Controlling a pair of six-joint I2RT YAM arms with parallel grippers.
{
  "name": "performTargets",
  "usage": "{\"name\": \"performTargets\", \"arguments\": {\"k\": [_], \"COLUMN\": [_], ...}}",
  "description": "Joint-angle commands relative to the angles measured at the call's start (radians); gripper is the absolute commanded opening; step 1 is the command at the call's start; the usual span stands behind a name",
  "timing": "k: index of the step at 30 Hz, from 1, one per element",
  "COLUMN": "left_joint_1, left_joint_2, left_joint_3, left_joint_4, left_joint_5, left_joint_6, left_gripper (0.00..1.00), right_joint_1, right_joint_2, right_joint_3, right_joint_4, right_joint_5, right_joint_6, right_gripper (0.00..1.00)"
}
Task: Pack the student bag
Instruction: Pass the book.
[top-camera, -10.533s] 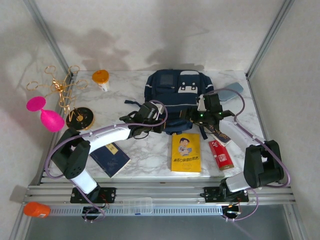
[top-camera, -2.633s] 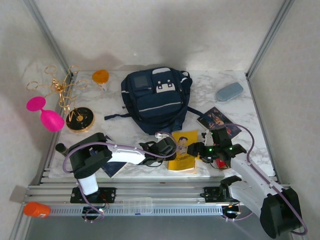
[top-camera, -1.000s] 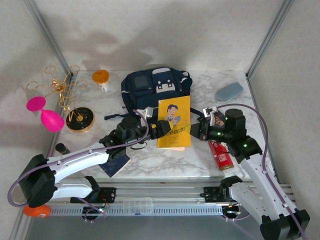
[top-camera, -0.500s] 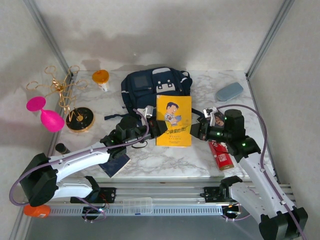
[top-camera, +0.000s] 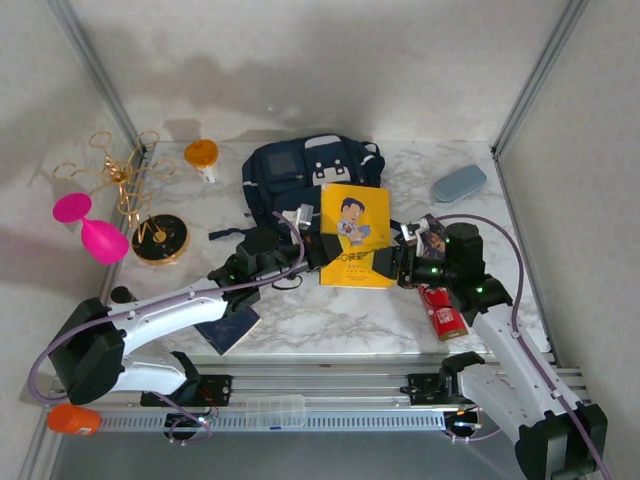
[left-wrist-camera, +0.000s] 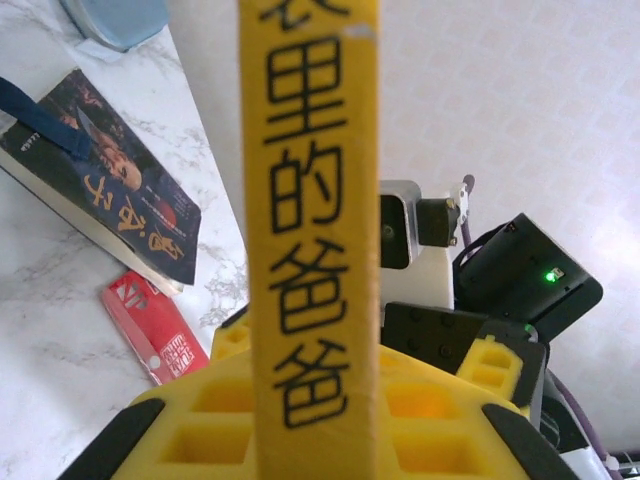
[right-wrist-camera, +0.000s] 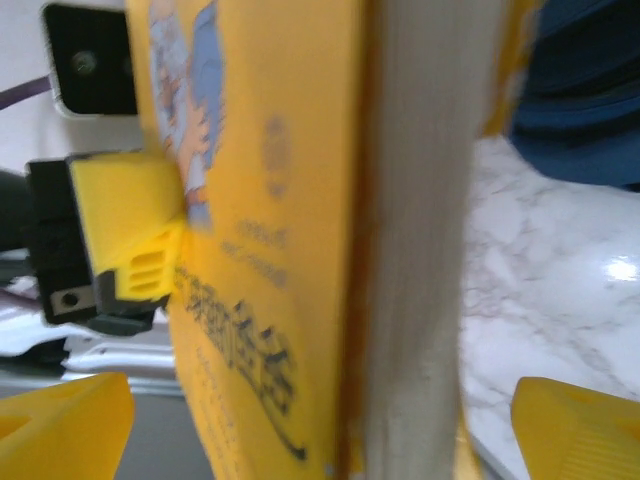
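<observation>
Yellow book (top-camera: 355, 236) gripped upright at its spine by the left gripper (top-camera: 322, 250), page edge between the spread jaws of the right gripper (top-camera: 392, 265), bare desk (top-camera: 320, 322) in front.

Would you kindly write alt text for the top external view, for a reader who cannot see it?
The left gripper holds a yellow book raised before the navy student bag, while the right gripper stands open at its other edge.
</observation>
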Motion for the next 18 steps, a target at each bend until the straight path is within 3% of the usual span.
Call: {"name": "performTargets", "arguments": {"k": [1, 5, 7, 11, 12, 14, 15, 18], "left_joint_1": [0.000, 0.010, 0.015, 0.015, 0.015, 0.021, 0.027, 0.033], "left_joint_2": [-0.005, -0.006, -0.002, 0.004, 0.005, 0.008, 0.009, 0.033], "left_joint_3": [0.048, 0.061, 0.079, 0.092, 0.095, 0.118, 0.142, 0.257], "left_joint_4": [0.059, -0.070, -0.135, -0.179, -0.183, -0.223, -0.295, -0.603], "left_joint_5": [-0.001, -0.053, -0.062, -0.059, -0.056, -0.049, -0.064, -0.285], "left_joint_6": [0.002, 0.060, 0.081, 0.107, 0.116, 0.165, 0.219, 0.371], "left_gripper": [0.00, 0.00, 0.00, 0.00, 0.01, 0.14, 0.27, 0.54], "right_joint_1": [-0.001, -0.006, -0.007, -0.007, -0.009, -0.020, -0.034, -0.088], "right_joint_2": [-0.024, -0.025, -0.010, 0.016, 0.017, 0.022, 0.026, 0.030], "right_joint_3": [-0.009, 0.029, 0.034, 0.040, 0.051, 0.089, 0.110, 0.167], "right_joint_4": [0.191, 0.076, 0.015, 0.006, -0.014, -0.088, -0.125, -0.215], "right_joint_5": [-0.126, -0.054, 0.004, 0.020, 0.045, 0.113, 0.140, 0.228], "right_joint_6": [0.101, 0.029, 0.014, 0.010, -0.007, -0.047, -0.065, -0.114], "right_gripper": [0.85, 0.54, 0.33, 0.04, 0.00, 0.00, 0.00, 0.00]}}
